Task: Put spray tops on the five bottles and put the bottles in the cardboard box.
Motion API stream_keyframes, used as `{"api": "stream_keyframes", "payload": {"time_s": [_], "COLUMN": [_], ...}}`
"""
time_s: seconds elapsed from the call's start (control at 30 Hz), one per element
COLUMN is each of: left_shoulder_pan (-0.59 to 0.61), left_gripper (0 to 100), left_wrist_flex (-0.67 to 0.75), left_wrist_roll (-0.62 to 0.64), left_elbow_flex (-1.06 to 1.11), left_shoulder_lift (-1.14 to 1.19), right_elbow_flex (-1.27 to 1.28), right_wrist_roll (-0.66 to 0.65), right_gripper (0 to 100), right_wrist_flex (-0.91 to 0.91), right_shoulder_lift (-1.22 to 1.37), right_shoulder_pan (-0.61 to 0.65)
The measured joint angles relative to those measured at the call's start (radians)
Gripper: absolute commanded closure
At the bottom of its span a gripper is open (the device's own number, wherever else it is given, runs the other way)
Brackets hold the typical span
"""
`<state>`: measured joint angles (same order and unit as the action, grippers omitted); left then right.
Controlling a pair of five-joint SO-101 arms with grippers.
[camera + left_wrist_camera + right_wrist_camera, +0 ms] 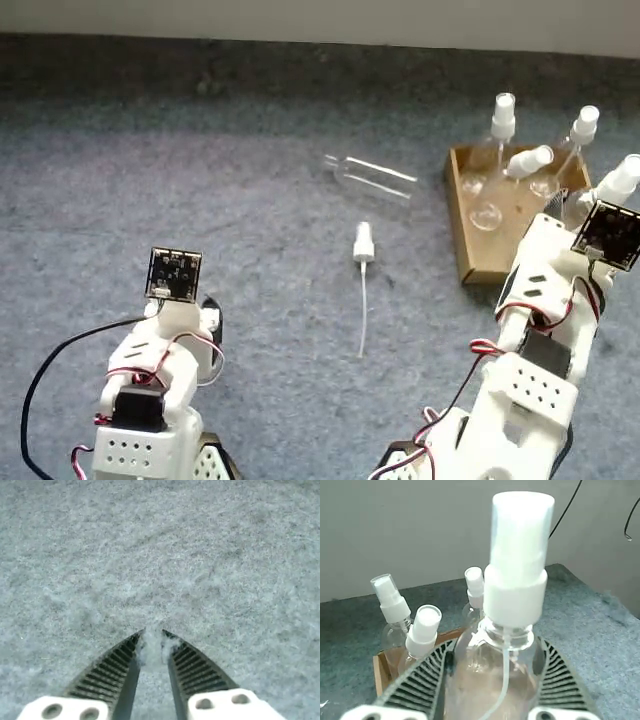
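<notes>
**Fourth bottle held at the box, one bottle and top loose**

The right gripper was clamped on a capped bottle, one jaw on each side of its clear shoulders, with the white spray head upright above them. It was held at the right side of the cardboard box, which sat near the table's right edge, toward the far side. Three bottles with spray heads fitted stood crowded in the box just beyond the held one, leaning in different directions.

Near the middle of the table, left of the box, a bare bottle lay on its side. A loose spray top lay just nearer than it, apart from it, with its thin tube pointing toward the near edge.

The left gripper was near the near-left corner, jaws drawn almost together on nothing, tips in the grey felt.
</notes>
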<state>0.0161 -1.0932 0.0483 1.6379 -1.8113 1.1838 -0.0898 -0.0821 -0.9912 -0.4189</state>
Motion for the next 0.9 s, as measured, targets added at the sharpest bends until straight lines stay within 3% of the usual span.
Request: {"api": "stream_keyframes", "payload": {"time_s": [0.3,0.6,0.9], "left_shoulder_pan": [0.000,0.000,0.000], "left_gripper": [99,99,99], "left_wrist_flex": [0.066,0.072,0.072], "left_wrist_roll": [0.000,0.000,0.000], "left_elbow_flex": [0.035,0.035,0.035], "left_shoulder_lift": [0.000,0.000,0.000], "right_elbow_flex": [0.000,-0.005,-0.250], "right_wrist_roll": [0.003,0.003,0.006], "right_gripper": [85.4,85.4,85.4], "right_wrist_flex": [0.213,0.557,0.597], "right_shoulder_lift": [0.250,0.506,0.815], "right_shoulder_pan": [-0.063,-0.066,-0.066]}}
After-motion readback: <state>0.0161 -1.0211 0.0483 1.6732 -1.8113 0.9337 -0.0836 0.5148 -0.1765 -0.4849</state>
